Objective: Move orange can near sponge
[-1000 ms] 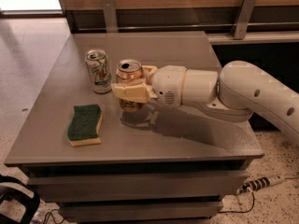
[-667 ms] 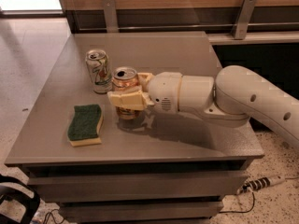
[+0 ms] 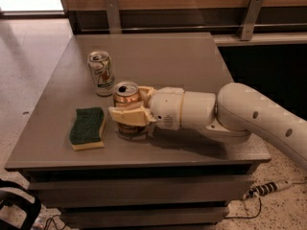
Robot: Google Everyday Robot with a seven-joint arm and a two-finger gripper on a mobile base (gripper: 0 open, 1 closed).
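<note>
The orange can [image 3: 126, 96] stands upright on the grey table [image 3: 158, 61], its silver top showing. My gripper [image 3: 129, 108] reaches in from the right and is shut on the can, one finger [image 3: 127, 116] across its front and the other behind it. The sponge [image 3: 87, 127], dark green on top with a yellow base, lies flat on the table just left of the can, a small gap between them.
A white can with green and red markings [image 3: 101, 73] stands upright just behind and left of the orange can. My white arm [image 3: 230, 116] stretches across the table's right front. A wooden wall with metal brackets [image 3: 113, 13] runs behind the table. A power strip [image 3: 268, 188] lies on the floor at right.
My gripper has carried the orange can left and toward the table's front, closer to the sponge. The white can and the sponge have not moved.
</note>
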